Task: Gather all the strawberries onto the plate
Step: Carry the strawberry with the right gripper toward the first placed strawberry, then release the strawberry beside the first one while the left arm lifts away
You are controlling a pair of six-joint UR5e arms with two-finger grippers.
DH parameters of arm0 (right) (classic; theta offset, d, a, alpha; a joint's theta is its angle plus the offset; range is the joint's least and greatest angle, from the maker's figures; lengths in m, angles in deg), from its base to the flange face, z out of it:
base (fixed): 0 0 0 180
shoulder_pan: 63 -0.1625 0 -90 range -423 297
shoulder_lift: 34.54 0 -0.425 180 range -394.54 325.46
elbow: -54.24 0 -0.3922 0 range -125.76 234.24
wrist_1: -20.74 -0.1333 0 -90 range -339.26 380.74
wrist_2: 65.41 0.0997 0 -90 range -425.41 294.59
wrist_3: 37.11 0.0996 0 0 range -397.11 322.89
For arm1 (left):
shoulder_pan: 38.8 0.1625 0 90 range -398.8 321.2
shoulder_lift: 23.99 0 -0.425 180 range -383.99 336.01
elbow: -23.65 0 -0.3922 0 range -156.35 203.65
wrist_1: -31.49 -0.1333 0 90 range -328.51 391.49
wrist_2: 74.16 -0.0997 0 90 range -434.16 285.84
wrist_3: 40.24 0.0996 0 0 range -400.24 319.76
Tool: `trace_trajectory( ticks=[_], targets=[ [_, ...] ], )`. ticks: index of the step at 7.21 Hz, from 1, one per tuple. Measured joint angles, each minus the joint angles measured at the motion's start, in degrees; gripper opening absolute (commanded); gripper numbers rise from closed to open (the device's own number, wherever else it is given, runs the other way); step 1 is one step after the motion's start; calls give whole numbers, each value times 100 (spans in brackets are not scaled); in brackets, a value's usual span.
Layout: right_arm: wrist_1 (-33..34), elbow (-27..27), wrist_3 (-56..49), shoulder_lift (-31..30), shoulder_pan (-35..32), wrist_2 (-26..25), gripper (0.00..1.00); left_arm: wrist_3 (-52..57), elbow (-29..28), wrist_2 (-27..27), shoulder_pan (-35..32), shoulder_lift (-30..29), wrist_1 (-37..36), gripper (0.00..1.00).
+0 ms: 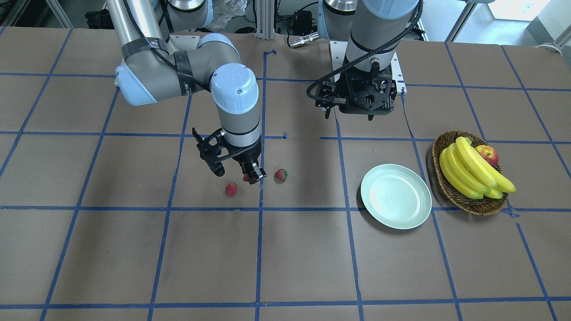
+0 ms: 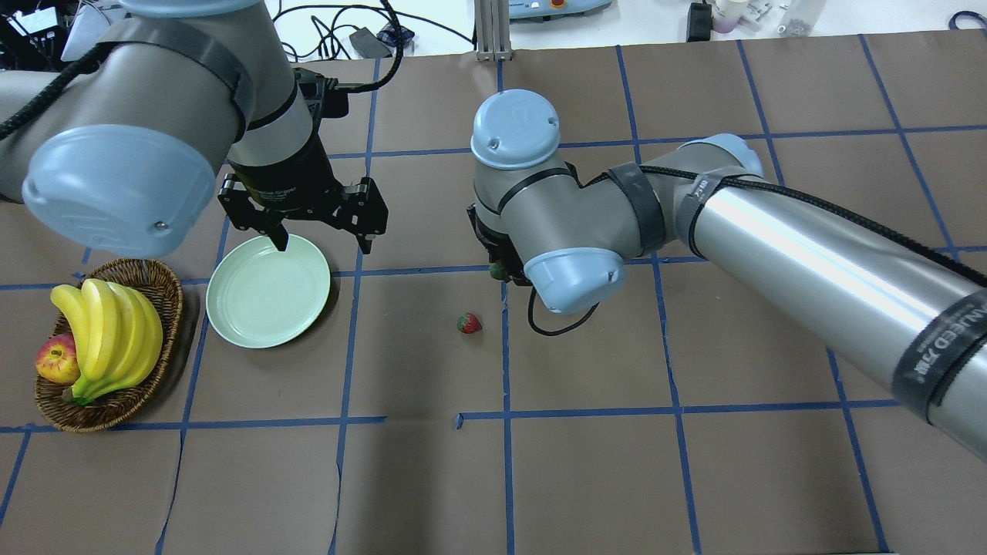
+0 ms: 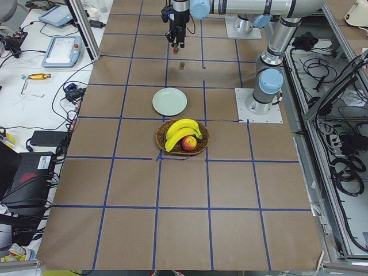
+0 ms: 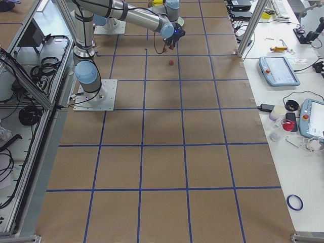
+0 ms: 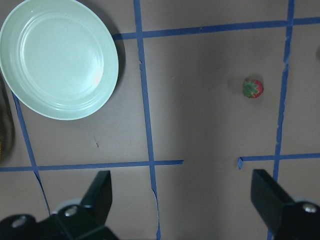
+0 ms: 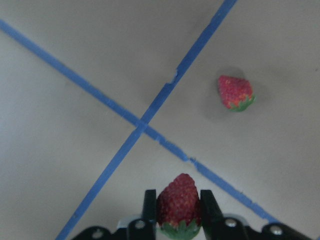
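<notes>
- Pinching one strawberry (image 6: pixel 178 205) between the fingers of my right gripper (image 1: pixel 252 174). The fingers are drawn in narrow, the red body fills the gap, and the green cap sits toward my palm.
- The grasp looks centred. The fruit has cleared the table (image 1: pixel 285 267).
- A second strawberry (image 1: pixel 231 189) lies just beside that gripper on the operators' side. A third strawberry (image 1: pixel 280 174) lies just beside it on the plate's side. Both rest loose on the brown paper.
- The plate (image 1: pixel 396 196) is well apart, over on my left arm's side, and holds no fruit.
- My left gripper (image 2: pixel 321 239) hangs near the plate with its fingers spread wide, holding nothing.
- Just beside the plate stands a wicker basket (image 2: pixel 171 316) of bananas (image 2: pixel 108 331) and an apple (image 2: pixel 55 359), which are no part of this job.
- I judge this to be the first of three pickups, with the grasp made and the carry ahead.
- Next I should travel across to the plate while keeping clear of my left arm, then lower and let go close to the plate so the fruit does not roll over the rim.
</notes>
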Motion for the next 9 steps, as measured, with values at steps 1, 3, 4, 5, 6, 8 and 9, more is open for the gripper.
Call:
trace_trajectory(
  ticks=[1, 3, 4, 5, 6, 8, 9],
  targets=[
    [38, 180, -126, 141, -142, 197, 0, 2, -6, 0, -2, 6, 18, 100],
    [154, 397, -343, 426, -266, 404, 0, 11, -13, 0, 2, 18, 70, 100],
    [259, 423, -387, 548, -322, 451, 0, 31, -19, -2, 14, 36, 112, 100],
    [335, 427, -416, 655, -357, 473, 0, 85, -24, -8, 28, 67, 181, 100],
    [385, 425, -452, 741, -371, 481, 0, 214, -26, -86, 47, 104, 296, 100],
    [426, 396, -571, 826, -376, 491, 0, 408, -28, -325, 192, 174, 527, 100],
    [427, 380, -615, 844, -377, 497, 0, 443, -28, -357, 343, 204, 570, 100]
  ],
)
